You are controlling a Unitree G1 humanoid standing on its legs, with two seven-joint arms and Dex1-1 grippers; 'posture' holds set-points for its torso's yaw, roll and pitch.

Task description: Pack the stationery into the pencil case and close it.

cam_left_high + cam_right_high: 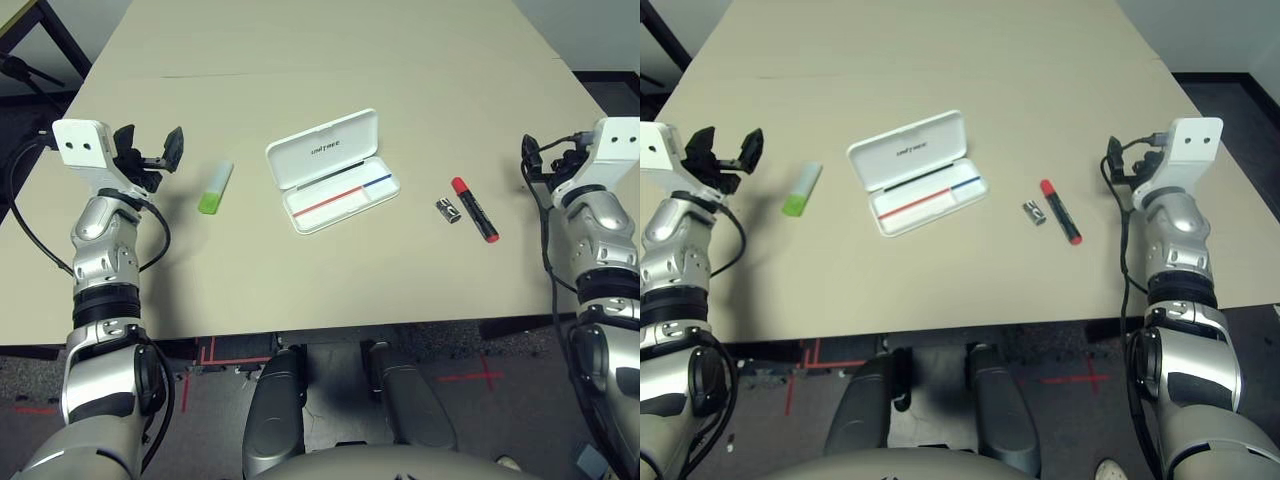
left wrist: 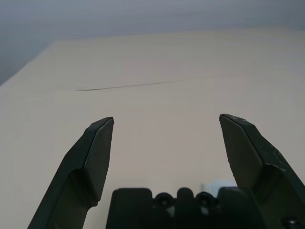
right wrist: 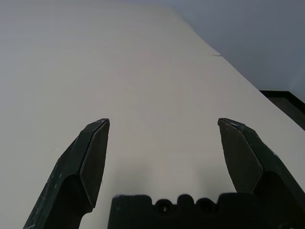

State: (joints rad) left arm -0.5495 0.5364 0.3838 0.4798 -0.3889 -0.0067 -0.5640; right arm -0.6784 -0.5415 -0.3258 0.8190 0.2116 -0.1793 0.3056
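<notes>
Pencil case [image 1: 333,172] open mid-counter, a red-and-blue pencil already in it, so likely still early; marker [image 1: 475,210] and black-and-silver piece [image 1: 448,210] lie on its right, green-tipped stick [image 1: 216,187] on its left. Left hand [image 2: 167,116] and right hand [image 3: 163,119] both spread, empty; next move probably calls for lowering one onto an item. Beige counter [image 1: 300,290], dark floor [image 1: 520,370] beyond its near edge.

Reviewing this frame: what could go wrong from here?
The green-and-white stick lies nearest the left gripper, while the red marker lies on the other side of the open pencil case; if both arms load together, they might collide over it.
The small black-and-silver piece sits close beside the marker, so a grasp at either could knock the other.
An item laid across the hinge could stop the lid closing.
</notes>
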